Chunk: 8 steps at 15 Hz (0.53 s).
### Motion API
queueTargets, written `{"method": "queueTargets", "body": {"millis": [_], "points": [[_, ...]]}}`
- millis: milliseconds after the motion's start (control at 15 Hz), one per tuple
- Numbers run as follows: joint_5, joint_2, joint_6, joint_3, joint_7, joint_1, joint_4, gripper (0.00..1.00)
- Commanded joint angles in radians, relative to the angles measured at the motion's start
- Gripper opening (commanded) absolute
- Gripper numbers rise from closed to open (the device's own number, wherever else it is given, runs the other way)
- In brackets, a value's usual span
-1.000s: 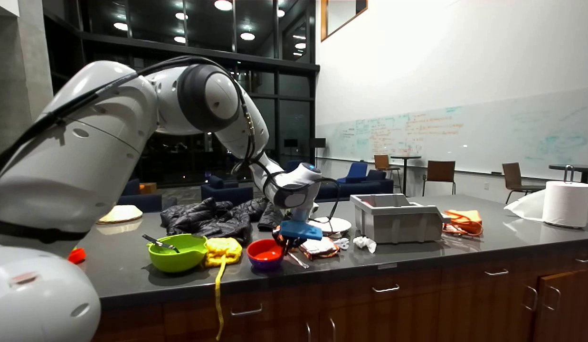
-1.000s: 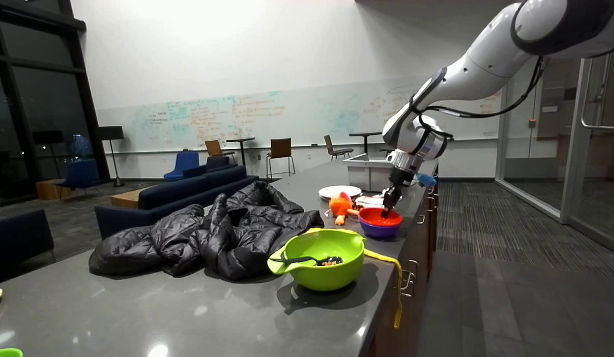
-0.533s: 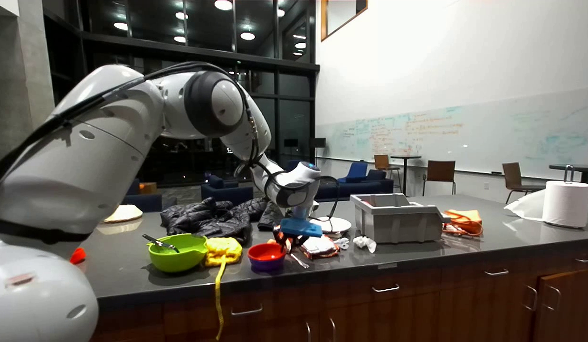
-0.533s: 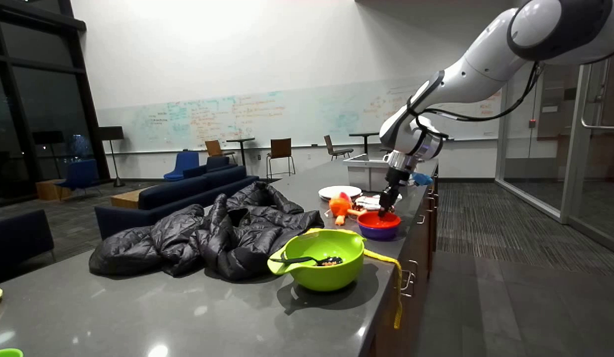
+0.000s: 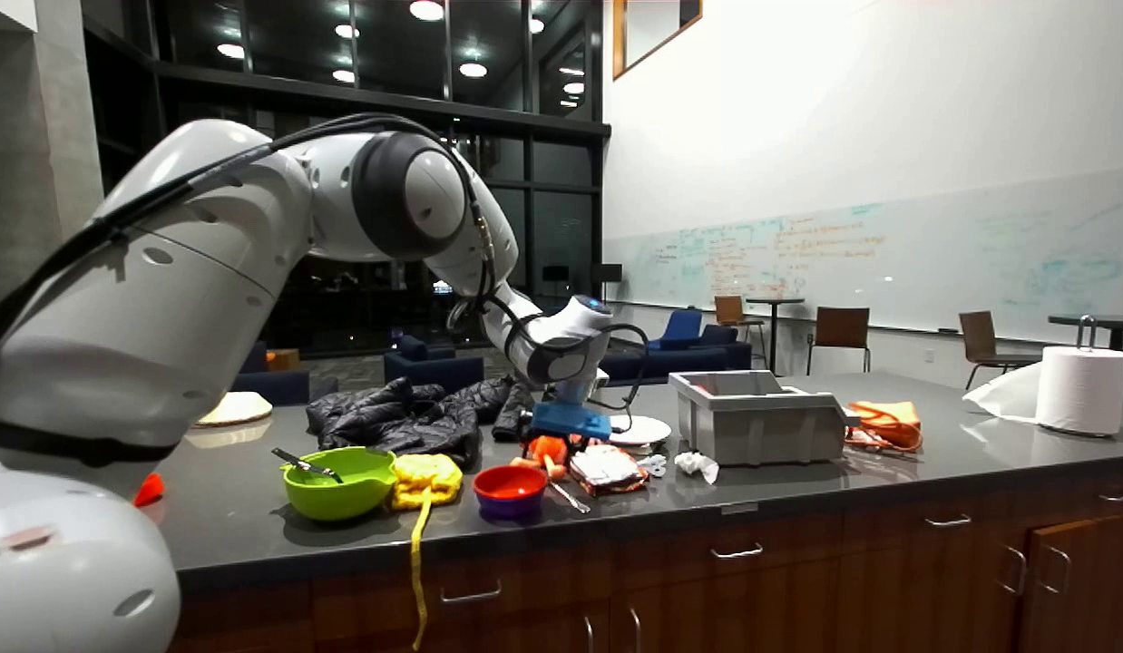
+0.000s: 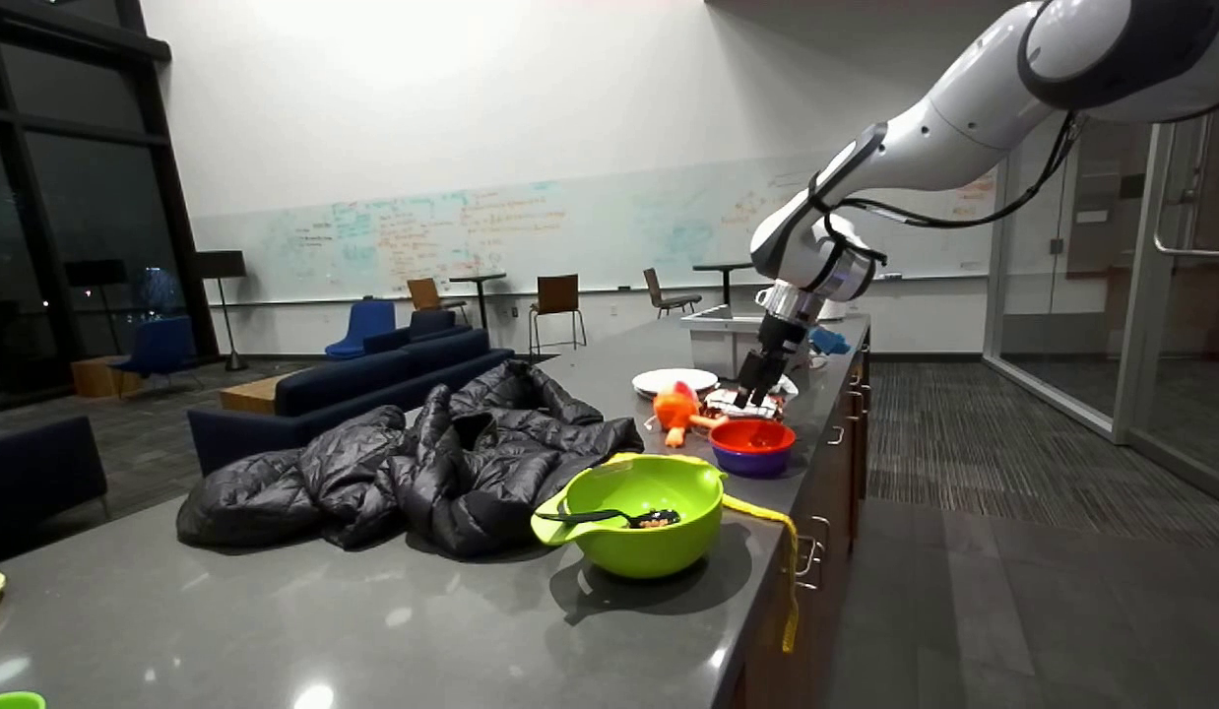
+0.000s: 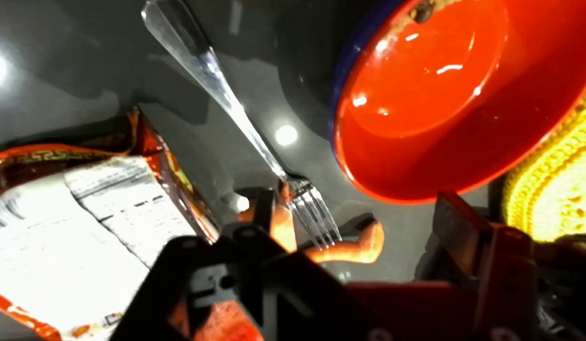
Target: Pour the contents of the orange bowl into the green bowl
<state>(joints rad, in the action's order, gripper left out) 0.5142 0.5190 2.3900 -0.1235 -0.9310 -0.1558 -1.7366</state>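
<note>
The orange bowl (image 7: 439,94), red-orange inside with a purple outer side, stands upright on the counter; a few brown crumbs cling inside it at the wrist view's top edge. It shows in both exterior views (image 5: 512,483) (image 6: 752,433). My gripper (image 7: 357,213) is open, its fingers wide apart with nothing held between them. In an exterior view the gripper (image 6: 757,396) hangs just above and behind the bowl, clear of its rim. The wider green bowl (image 6: 659,551) sits nearer that camera, with a dark spoon and some small bits in it.
Beside the orange bowl lie a fork (image 7: 217,85), an orange toy (image 6: 676,409) and a snack packet (image 7: 94,237). A yellow knitted thing (image 5: 427,479) lies between the bowls. Behind are a black jacket (image 6: 422,463), a white plate (image 6: 673,382) and a grey bin (image 5: 761,426).
My gripper, earlier down at the orange bowl's rim with its tips inside, has opened and risen back away from it. The bowl shifted slightly, sits level and stays on the counter.
</note>
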Motion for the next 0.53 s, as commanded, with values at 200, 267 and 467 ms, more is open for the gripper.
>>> {"method": "queueTargets", "body": {"millis": [200, 267, 467], "points": [[0.247, -0.173, -0.031, -0.093, -0.117, -0.073, -0.132, 1.00], [0.291, -0.196, -0.032, -0.089, -0.144, -0.068, -0.155, 1.00], [0.279, -0.155, -0.032, -0.042, -0.124, -0.017, -0.105, 1.00]]}}
